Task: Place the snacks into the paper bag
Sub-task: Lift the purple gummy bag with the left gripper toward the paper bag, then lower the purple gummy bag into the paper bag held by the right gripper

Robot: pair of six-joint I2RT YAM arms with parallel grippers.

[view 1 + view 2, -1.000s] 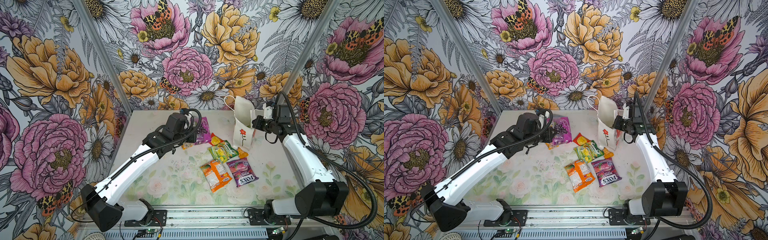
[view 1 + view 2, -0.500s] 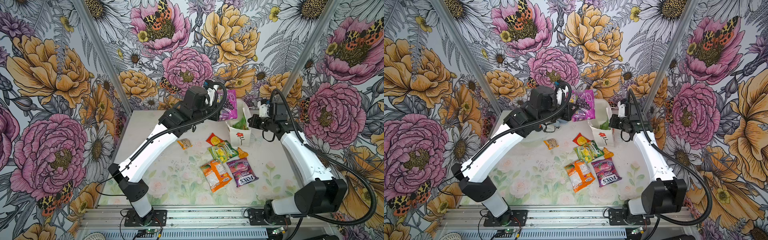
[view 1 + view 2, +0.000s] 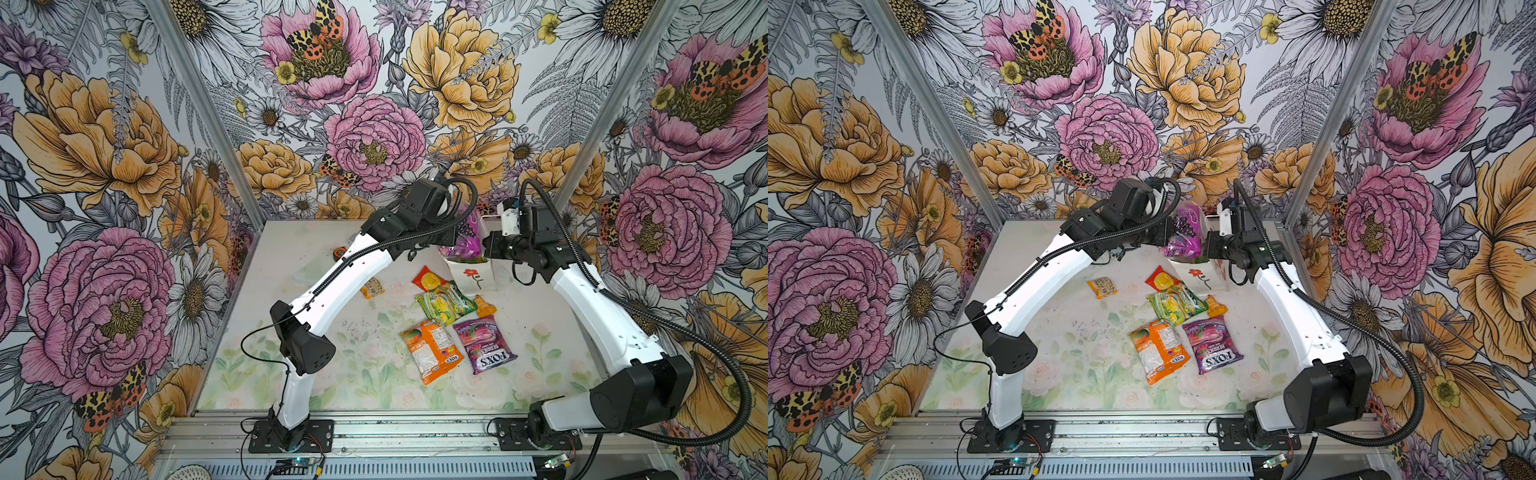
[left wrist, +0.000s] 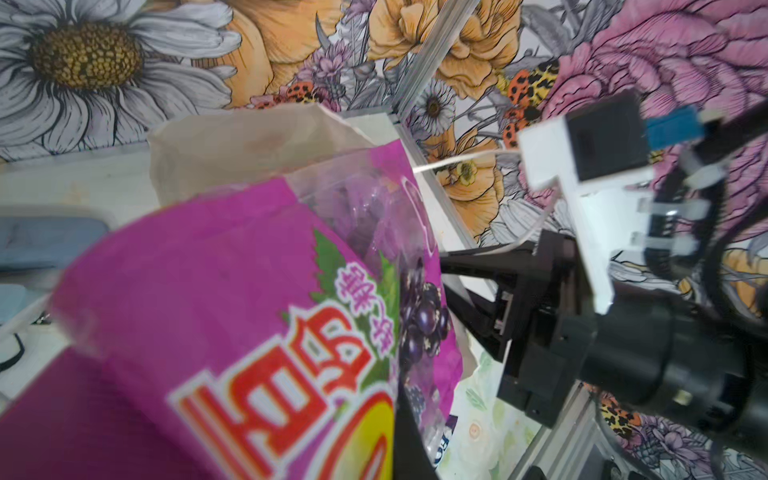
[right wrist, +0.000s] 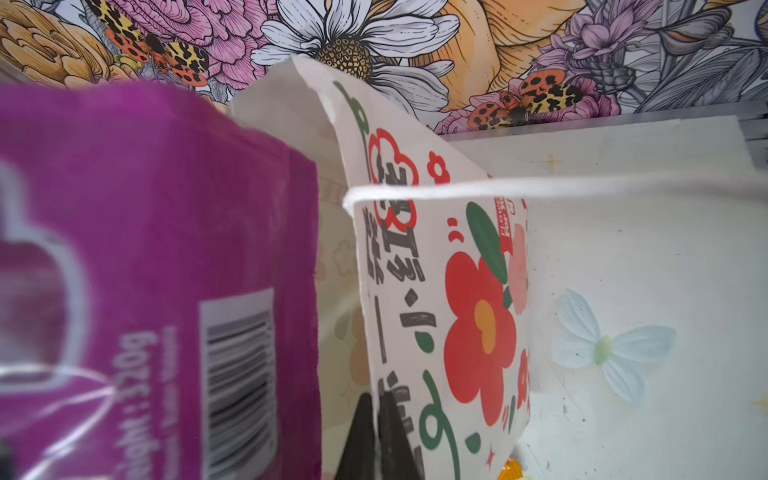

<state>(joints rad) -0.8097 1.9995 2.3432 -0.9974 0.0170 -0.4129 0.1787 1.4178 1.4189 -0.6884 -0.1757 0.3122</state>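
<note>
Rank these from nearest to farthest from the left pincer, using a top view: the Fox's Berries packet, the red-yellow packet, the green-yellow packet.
Measured from the left pincer, shut on the purple packet at the mouth of the paper bag:
1. red-yellow packet, beside the bag's front.
2. green-yellow packet, just past it.
3. Fox's Berries packet, farthest forward, to the right.

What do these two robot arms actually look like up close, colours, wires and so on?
The left arm and right arm are smooth white shells with chunky black joints, bolted to a metal rail. A ribbed black hose runs along each. The right gripper has thin, pointed black fingers and a white bracket carrying a black camera.
</note>
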